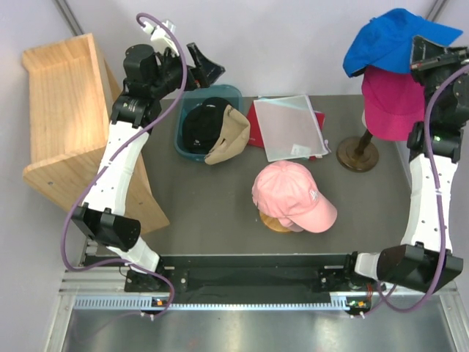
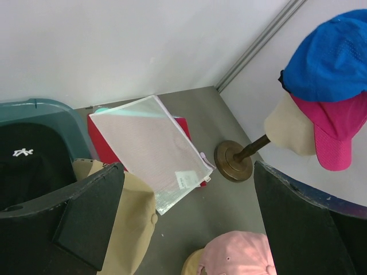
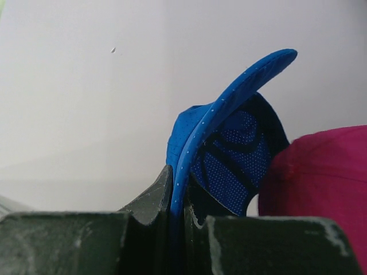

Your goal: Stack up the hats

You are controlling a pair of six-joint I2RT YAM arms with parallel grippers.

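- Pinching the rim fabric of the blue cap (image 3: 229, 143), the right gripper (image 3: 176, 192) has its fingers pressed together on the cloth, right beside the mannequin head (image 2: 289, 129).
- The blue cap is held up against the magenta cap (image 1: 392, 106), which sits on the mannequin head; the wrist view shows the two caps touching.
- The left gripper (image 2: 189, 220) hangs well to the left of the mannequin head with its fingers spread wide and nothing between them.
- Below that gripper is a teal bin (image 1: 234, 93) with the black cap (image 1: 199, 126) inside it and the tan cap (image 1: 229, 136) draped over its rim on the side towards the mannequin head.
- A clear mesh pouch (image 1: 289, 126) lies on a red folder (image 1: 256, 123), between the bin and the mannequin head's round base (image 1: 357, 155).
- The light pink cap (image 1: 293, 194) rests on a wooden knob stand (image 1: 275, 224), left of the mannequin head and nearer the arm bases.
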